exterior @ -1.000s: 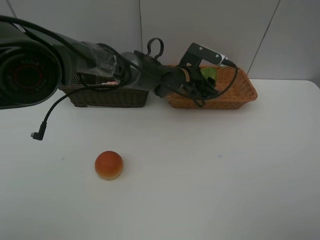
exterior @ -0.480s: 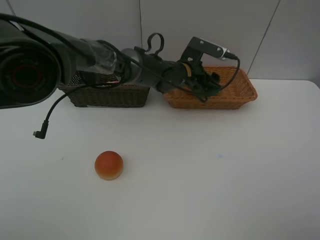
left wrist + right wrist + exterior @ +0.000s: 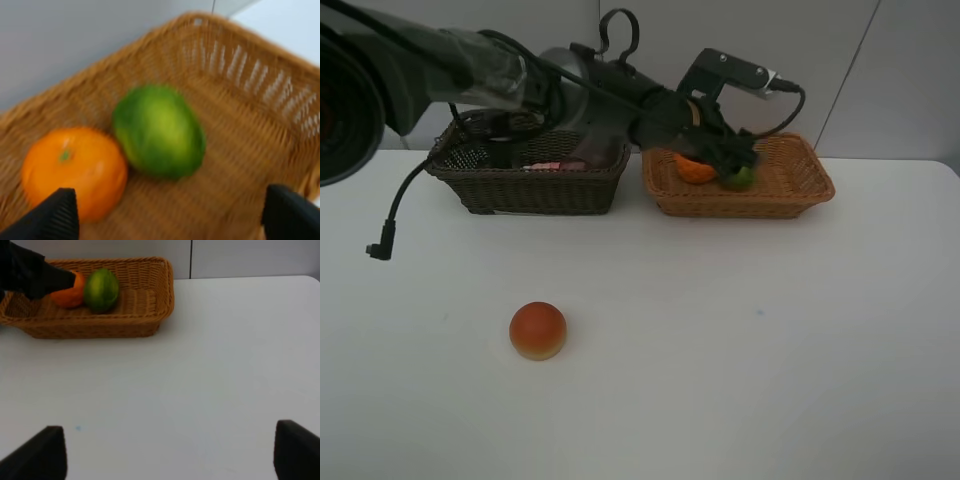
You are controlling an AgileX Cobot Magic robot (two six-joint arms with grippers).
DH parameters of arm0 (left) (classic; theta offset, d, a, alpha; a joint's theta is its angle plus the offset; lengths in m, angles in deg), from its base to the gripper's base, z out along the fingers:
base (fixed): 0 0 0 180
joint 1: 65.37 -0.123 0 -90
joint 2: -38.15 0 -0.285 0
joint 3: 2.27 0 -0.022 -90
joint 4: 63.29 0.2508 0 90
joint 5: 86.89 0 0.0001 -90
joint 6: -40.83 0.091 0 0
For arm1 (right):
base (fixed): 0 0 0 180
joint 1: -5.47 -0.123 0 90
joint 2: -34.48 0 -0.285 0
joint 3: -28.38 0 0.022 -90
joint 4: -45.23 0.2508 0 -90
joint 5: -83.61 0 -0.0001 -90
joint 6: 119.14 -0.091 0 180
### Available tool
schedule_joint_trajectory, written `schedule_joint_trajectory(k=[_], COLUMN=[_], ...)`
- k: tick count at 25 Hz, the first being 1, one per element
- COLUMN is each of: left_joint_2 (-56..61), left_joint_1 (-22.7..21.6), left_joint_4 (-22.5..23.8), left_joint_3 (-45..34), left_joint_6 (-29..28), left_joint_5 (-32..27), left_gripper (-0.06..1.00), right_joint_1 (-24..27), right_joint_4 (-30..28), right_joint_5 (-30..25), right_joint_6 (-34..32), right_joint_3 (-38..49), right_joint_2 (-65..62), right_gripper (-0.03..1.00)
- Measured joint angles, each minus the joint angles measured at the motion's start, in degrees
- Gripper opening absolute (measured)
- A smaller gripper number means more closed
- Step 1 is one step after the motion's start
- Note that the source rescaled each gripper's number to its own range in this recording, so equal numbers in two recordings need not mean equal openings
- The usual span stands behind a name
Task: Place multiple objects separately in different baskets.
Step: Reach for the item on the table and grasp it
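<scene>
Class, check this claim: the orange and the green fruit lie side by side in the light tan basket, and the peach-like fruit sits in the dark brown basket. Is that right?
Not quite. The peach-like fruit lies on the white table, outside the dark brown basket, as the exterior high view shows. The orange and green fruit do share the light tan basket.

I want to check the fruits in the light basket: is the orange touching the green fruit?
Touching. In the left wrist view the orange and the green fruit press side by side with no gap, lying in the light basket.
</scene>
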Motion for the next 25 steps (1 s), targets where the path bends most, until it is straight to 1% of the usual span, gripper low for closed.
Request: schedule_joint_trajectory(k=[2, 4, 5, 7, 13, 16, 21, 23, 25], left_joint_2=[2.6, 5.8, 8.0, 12.4, 23.9, 27.4, 31.0, 31.3, 31.4], left_joint_1=[0.0, -0.4, -0.7, -1.5, -3.2, -3.2, -3.2, -3.2, -3.2], left_joint_4=[0.0, 0.0, -0.1, -0.1, -0.6, -1.2, -4.8, -5.9, -6.2], left_joint_3=[-0.2, -2.1, -3.8, -8.4, -22.6, -26.7, -30.5, -32.0, -34.5], left_joint_6=[0.0, 0.0, 0.0, 0.0, 1.5, 3.4, 10.4, 11.8, 13.0], left_joint_5=[-8.5, -15.5, -18.0, -21.3, -27.8, -33.0, -41.7, -43.5, -43.9], left_gripper=[0.95, 0.95, 0.95, 0.95, 0.95, 0.95, 0.95, 0.95, 0.95], right_joint_1=[0.0, 0.0, 0.0, 0.0, 0.0, 0.0, 0.0, 0.0, 0.0], right_joint_4=[0.0, 0.0, 0.0, -0.1, -0.1, -0.1, -0.1, -0.1, -0.1], right_joint_5=[0.0, 0.0, 0.0, 0.0, 0.0, 0.0, 0.0, 0.0, 0.0], right_joint_6=[0.0, 0.0, 0.0, 0.0, 0.0, -0.1, -0.1, -0.1, -0.1], right_joint_3=[0.0, 0.0, 0.0, 0.0, 0.0, 0.0, 0.0, 0.0, 0.0], right_joint_2=[0.0, 0.0, 0.0, 0.0, 0.0, 0.0, 0.0, 0.0, 0.0], right_gripper=[0.79, 0.79, 0.79, 0.79, 0.79, 0.79, 0.79, 0.79, 0.79])
